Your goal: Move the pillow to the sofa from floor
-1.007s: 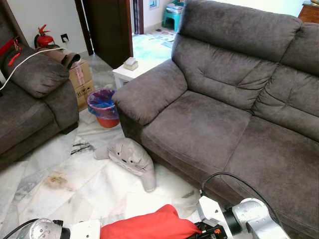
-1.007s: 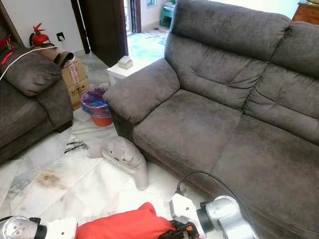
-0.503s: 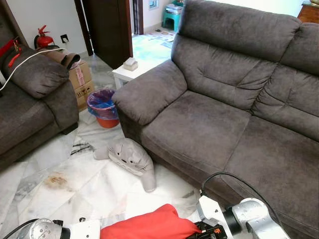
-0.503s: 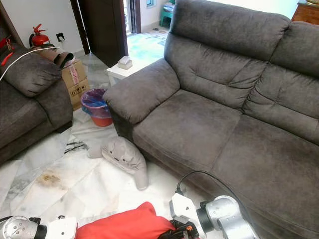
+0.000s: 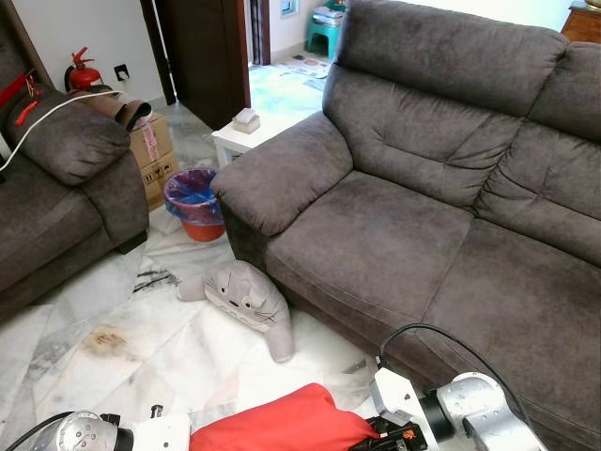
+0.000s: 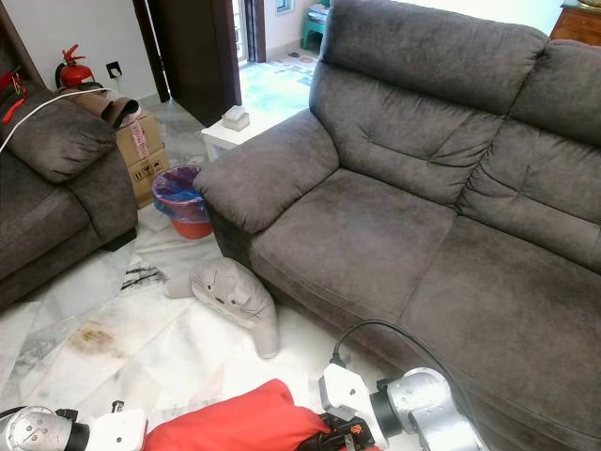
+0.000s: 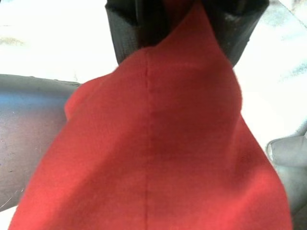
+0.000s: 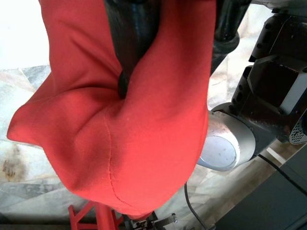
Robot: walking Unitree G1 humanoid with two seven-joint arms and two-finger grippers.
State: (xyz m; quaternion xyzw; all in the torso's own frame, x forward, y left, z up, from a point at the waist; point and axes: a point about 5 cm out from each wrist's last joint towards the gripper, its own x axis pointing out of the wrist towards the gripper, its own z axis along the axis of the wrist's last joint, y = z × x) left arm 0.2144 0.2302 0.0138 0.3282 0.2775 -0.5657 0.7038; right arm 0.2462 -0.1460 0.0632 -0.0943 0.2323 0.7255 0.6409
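Head views: red pillow (image 5: 282, 427) carried low between both arms, off floor; sofa (image 5: 376, 244) seat ahead-right of grippers. Grey plush (image 5: 244, 296) on floor ahead — steer clear.

Left wrist: left gripper (image 7: 184, 21) pinched on pillow corner.

Right wrist: right gripper (image 8: 168, 43) clamped on pillow fold — keep both grips firm, raise above seat edge, then release.

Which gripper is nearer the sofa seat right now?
Right. The right gripper pinches the red pillow beside the sofa front; the left gripper holds its far end, over the floor.
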